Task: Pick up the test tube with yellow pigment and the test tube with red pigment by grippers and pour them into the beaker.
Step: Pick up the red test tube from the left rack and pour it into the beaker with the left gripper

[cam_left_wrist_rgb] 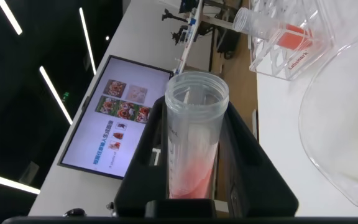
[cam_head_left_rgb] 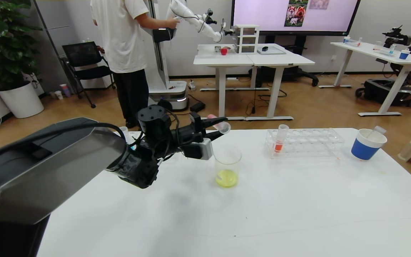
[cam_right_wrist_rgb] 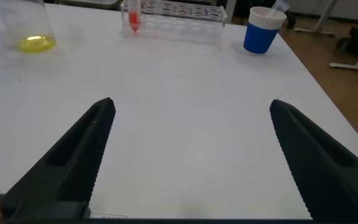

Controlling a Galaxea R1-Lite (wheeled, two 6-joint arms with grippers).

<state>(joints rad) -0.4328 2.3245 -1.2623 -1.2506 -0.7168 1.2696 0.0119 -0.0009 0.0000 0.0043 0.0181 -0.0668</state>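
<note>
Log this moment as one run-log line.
left gripper: shut on red tube, tilted above beaker | beaker: yellow liquid | right gripper: open, idle

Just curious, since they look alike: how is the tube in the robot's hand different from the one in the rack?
The held tube lies nearly level in the left hand above the beaker; the rack tube stands upright. The held tube's red liquid lies along its side; the rack tube's sits at the bottom. Both are clear.

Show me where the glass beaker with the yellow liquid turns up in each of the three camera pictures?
Head view: the beaker stands mid-table, just below the left gripper holding a tilted tube with red liquid.
Left wrist view: only its curved clear wall shows, at the picture's right edge.
Right wrist view: far corner, top left.
Shared landmark: the clear tube rack with one red-filled tube.
</note>
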